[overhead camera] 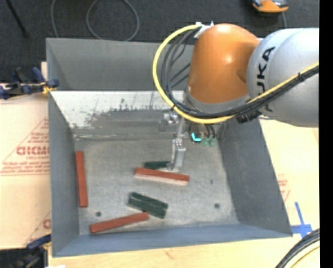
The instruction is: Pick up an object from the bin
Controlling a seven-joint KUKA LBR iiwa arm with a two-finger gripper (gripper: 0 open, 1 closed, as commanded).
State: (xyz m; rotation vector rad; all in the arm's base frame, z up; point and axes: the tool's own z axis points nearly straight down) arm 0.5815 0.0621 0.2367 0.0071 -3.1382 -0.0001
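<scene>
End effector (pixel 175 164): thin, shiny metal, pointing almost straight down into the middle of the bin (pixel 60 166). Open or closed? Cannot tell from this side. Tip right at the back edge of a long flat bar (pixel 162 176). Touching the bar or just above it? Cannot tell that either.

Nearest the front wall: a red-brown stick (pixel 119 223), long, thin and smooth, lying a bit tilted with its left end closer to the front. Just behind its right end: a dark green block (pixel 148 204), short and chunky, with fine lines along its top, tilted the other way. Off to the left: a second red-brown stick (pixel 81 178), same look, lying beside the left wall and running front to back, well apart from the rest.

Next, in the middle of the floor: the long flat bar, red on top with a pale side, lying nearly level from left to right. Right behind it, just left of the tip: a small dark green piece (pixel 154 164), low and flat.

Bin floor: grey, speckled, a little rough. Walls: smooth grey metal, with a dark-speckled white band along the back one.

Farthest back and highest: the arm (pixel 289 77), fat, round and silver-grey, coming in from the right. At its end a big orange cover (pixel 219 66), smooth and shiny like a ball. Yellow and black cables (pixel 165 88) looped around the cover. Wrist turned downward, end effector hanging below the cover into the bin.
</scene>
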